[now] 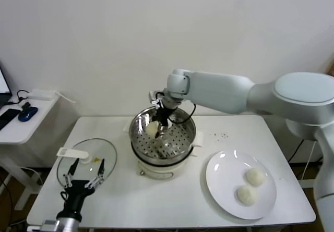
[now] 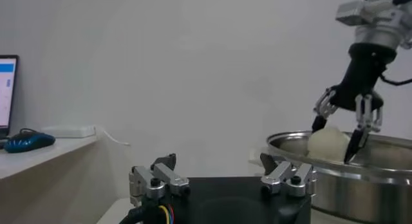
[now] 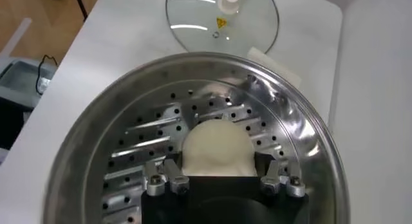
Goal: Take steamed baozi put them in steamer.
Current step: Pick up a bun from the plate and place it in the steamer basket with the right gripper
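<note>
The steamer [image 1: 163,138], a shiny steel basket with a perforated floor on a white pot base, stands mid-table. My right gripper [image 1: 158,129] reaches down into it, and its fingers [image 3: 175,180] hold one off-white baozi [image 3: 217,148]. That baozi is held above the steamer floor and also shows in the left wrist view [image 2: 328,145]. Two more baozi [image 1: 255,176] [image 1: 245,194] lie on the white plate [image 1: 222,182]. A fourth baozi is not in view. My left gripper [image 1: 83,170] hovers open and empty near the table's front left.
A flat glass lid [image 1: 86,161] with a white handle lies on the table left of the steamer, under my left gripper. A side desk with a blue mouse [image 1: 27,112] stands at the far left.
</note>
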You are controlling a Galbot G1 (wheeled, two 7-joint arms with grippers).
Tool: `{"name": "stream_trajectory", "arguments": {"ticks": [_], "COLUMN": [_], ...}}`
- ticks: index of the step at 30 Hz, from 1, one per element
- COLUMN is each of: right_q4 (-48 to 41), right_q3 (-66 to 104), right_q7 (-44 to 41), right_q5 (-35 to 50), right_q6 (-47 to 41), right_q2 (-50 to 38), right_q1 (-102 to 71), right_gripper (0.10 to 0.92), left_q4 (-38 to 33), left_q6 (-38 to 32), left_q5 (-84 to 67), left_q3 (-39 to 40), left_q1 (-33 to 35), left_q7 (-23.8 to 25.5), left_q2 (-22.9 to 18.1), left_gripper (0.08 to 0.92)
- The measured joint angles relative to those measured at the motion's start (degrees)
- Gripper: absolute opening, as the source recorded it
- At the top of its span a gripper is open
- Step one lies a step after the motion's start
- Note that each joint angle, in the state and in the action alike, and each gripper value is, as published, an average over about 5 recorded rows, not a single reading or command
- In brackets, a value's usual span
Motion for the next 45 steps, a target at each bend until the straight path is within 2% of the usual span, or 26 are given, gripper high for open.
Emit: {"name": "stream_trajectory", "arguments": {"ticks": [35,43,45], "right_q4": [-7.11,-6.97,-6.68], "right_q3": [3.62,3.87,3.74], "right_q7": [-0.87,-1.17,-1.47], "right_q5": [-3.81,-4.02,-3.85], "right_q6": [0.29,0.24,0.22], "right_q2": [4.09,3.68,3.4], "right_q1": [-5.38,-5.4,-5.08], "right_gripper": [0.701,0.813,0.82], "left_q4": [1.14,1.19,1.2], "left_q6": [-0.08,-0.12,-0.13], "left_q5": [-0.15,-0.13,-0.11], "left_q3": [0.08,0.07,0.07], "left_q1": [-0.24,-0.21,-0.21], "left_q7": [0.03,0.02,0.02], "left_q2": [0.46,0.46,0.46], "left_gripper": [0.823,0.823,0.823]}}
